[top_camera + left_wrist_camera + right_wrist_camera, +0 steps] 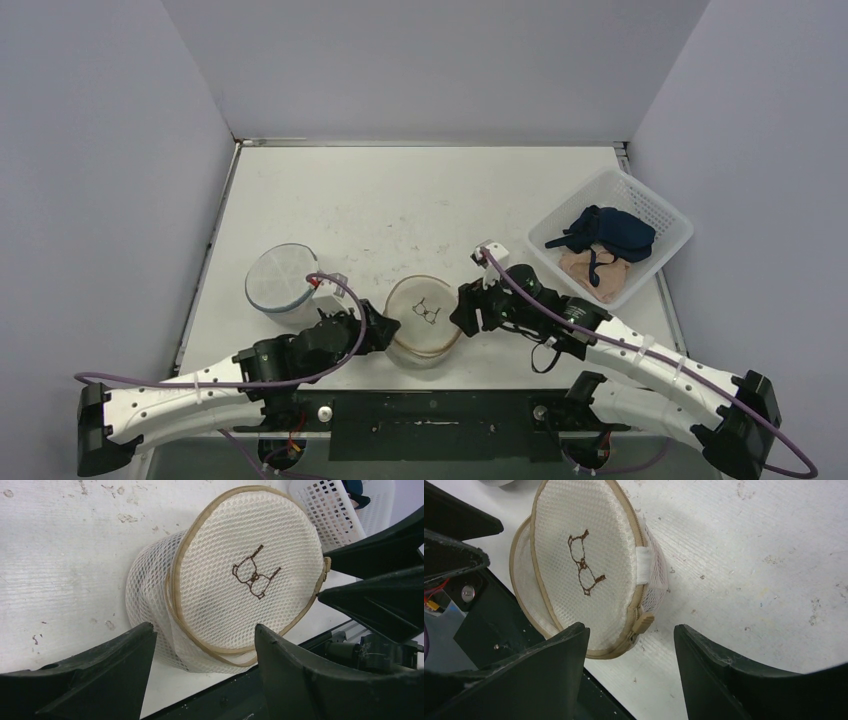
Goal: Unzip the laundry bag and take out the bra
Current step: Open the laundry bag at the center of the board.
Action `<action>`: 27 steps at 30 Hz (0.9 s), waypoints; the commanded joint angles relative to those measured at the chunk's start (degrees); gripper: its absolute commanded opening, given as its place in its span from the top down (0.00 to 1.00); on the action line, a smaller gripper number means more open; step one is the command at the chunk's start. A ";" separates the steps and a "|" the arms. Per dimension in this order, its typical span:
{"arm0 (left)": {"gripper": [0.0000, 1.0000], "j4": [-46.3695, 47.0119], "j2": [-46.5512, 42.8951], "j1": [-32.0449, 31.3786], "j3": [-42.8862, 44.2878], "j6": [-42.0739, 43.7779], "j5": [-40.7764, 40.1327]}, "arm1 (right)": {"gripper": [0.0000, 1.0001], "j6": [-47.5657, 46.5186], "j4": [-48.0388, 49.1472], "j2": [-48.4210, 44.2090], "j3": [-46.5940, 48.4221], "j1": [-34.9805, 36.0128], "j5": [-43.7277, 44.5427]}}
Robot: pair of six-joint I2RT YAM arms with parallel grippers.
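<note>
Table (400, 200) is carrying the round mesh laundry bag (424, 322) at its six o'clock edge.
Left gripper (386, 328) at the bag's nine o'clock and right gripper (462, 308) at three o'clock are both standing spread, gripping nothing; zipper pull (642, 623) is facing the right one.

— What colour is the laundry bag (235, 575) beyond the fingers (100, 675) of the left gripper (203, 627)?
— Cream honeycomb mesh with tan piping round the lid and a brown stitched bra outline in the middle. The fingers themselves are matt black.
— And between the tips of the right gripper (630, 627)?
— A tan zipper pull (643, 622), with a white tab (642, 566) on the seam above it. The table (749, 555) right of those fingers is white, flecked with grey-brown scuffs.
— The basket (660, 212)?
— White lattice, with a navy garment (610, 232) and a peach garment (600, 272).
</note>
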 commanded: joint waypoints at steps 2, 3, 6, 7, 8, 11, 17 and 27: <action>0.36 4.12 2.58 1.54 0.79 -0.19 -1.03 | 0.36 3.31 -1.33 -3.41 0.73 2.68 5.87; 0.39 4.08 3.64 2.04 1.17 0.01 -0.53 | 0.36 4.46 -1.29 -4.09 1.07 3.66 6.91; 0.47 2.99 7.14 3.40 2.37 -0.12 1.18 | 0.37 6.80 -0.75 -4.55 2.59 6.99 11.11; 0.49 2.72 8.20 3.75 2.55 -0.39 1.74 | 0.37 7.45 -0.57 -4.36 3.12 8.40 12.52; 0.53 2.56 9.14 4.05 2.65 -0.59 2.18 | 0.38 7.93 -0.46 -3.97 3.64 9.80 13.73; 0.64 2.18 10.75 4.29 2.55 -1.23 2.63 | 0.39 8.92 0.30 -2.32 4.88 13.05 16.91; 0.85 3.04 8.74 4.28 -0.06 -1.82 3.10 | 0.46 11.01 6.31 1.36 5.02 16.68 19.63; 0.97 4.95 3.71 4.24 -6.22 -3.10 3.94 | 0.46 11.72 13.57 13.50 7.74 21.70 23.58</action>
